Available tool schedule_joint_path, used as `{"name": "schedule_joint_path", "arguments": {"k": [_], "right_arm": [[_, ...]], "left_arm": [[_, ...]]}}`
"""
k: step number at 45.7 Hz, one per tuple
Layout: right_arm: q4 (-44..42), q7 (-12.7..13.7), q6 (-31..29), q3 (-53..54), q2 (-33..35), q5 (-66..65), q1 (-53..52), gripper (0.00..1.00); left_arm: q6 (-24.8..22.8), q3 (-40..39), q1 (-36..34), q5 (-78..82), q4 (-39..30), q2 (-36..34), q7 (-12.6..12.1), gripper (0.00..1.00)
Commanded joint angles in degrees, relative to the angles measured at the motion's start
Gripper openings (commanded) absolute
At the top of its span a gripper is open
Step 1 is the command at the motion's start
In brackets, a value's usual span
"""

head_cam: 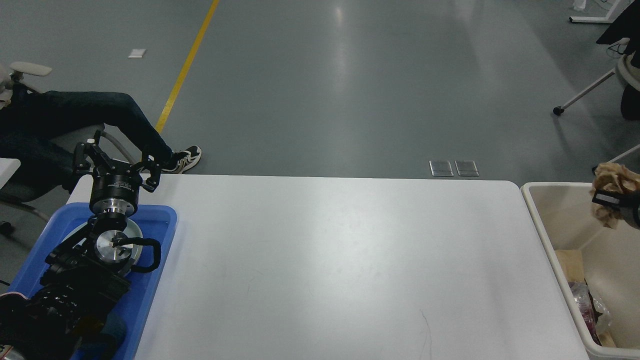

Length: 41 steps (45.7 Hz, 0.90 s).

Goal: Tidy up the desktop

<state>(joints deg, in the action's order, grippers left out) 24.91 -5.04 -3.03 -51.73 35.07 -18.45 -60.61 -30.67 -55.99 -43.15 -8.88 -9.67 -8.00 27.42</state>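
- Two arms in view: left gripper [117,160] sat over blue tray [160,225], fingers spread wide, nothing held
- desktop [325,265] filled centre
- right gripper [612,199] at right edge over beige bin [542,220], letting go of crumpled brown paper [612,175]

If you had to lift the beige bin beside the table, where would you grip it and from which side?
I would pinch the bin's thin left rim from above, one finger inside and one outside. That raised lip runs alongside the table and is bare. The right end effector is letting go of crumpled paper over the bin.
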Motion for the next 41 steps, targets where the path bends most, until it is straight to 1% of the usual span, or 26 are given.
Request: {"name": "schedule_joint_path", "arguments": {"k": [1,6,11,14,15,26,28,30,33,36,41], "right_arm": [[-3.81,-0.06,1.36,5.84,-0.26,-0.01,6.46,1.0],[-6.54,-0.14,1.54,12.08,-0.61,-0.01,10.95,1.0],[-7.24,-0.23,1.54,19.81,-0.61,-0.01,12.45,1.0],[-7.42,-0.41,1.71,26.22,-0.61,-0.01,13.33,1.0],[-7.51,-0.5,1.8,31.72,-0.61,-0.01,14.29,1.0],[-7.42,-1.11,1.45,68.49,-0.61,-0.01,19.3,1.0],[-7.07,-1.81,1.36,74.29,-0.79,-0.01,19.92,1.0],[-6.81,-3.3,1.27,79.74,-1.4,-0.01,20.36,1.0],[-5.84,-6.64,1.01,86.42,-3.68,-0.01,20.8,1.0],[-3.12,-9.63,0.74,92.49,-4.48,-0.01,21.24,1.0],[3.29,-10.34,0.57,100.58,-5.18,-0.1,22.2,1.0]], "left_arm": [[0.0,0.0,0.0,0.0,0.0,0.0,0.0,0.96],[0.0,0.0,0.0,0.0,0.0,0.0,0.0,0.96],[0.0,0.0,0.0,0.0,0.0,0.0,0.0,0.96],[0.0,0.0,0.0,0.0,0.0,0.0,0.0,0.96],[0.0,0.0,0.0,0.0,0.0,0.0,0.0,0.96],[0.0,0.0,0.0,0.0,0.0,0.0,0.0,0.96],[0.0,0.0,0.0,0.0,0.0,0.0,0.0,0.96],[0.0,0.0,0.0,0.0,0.0,0.0,0.0,0.96],[0.0,0.0,0.0,0.0,0.0,0.0,0.0,0.96],[0.0,0.0,0.0,0.0,0.0,0.0,0.0,0.96],[0.0,0.0,0.0,0.0,0.0,0.0,0.0,0.96]]}}
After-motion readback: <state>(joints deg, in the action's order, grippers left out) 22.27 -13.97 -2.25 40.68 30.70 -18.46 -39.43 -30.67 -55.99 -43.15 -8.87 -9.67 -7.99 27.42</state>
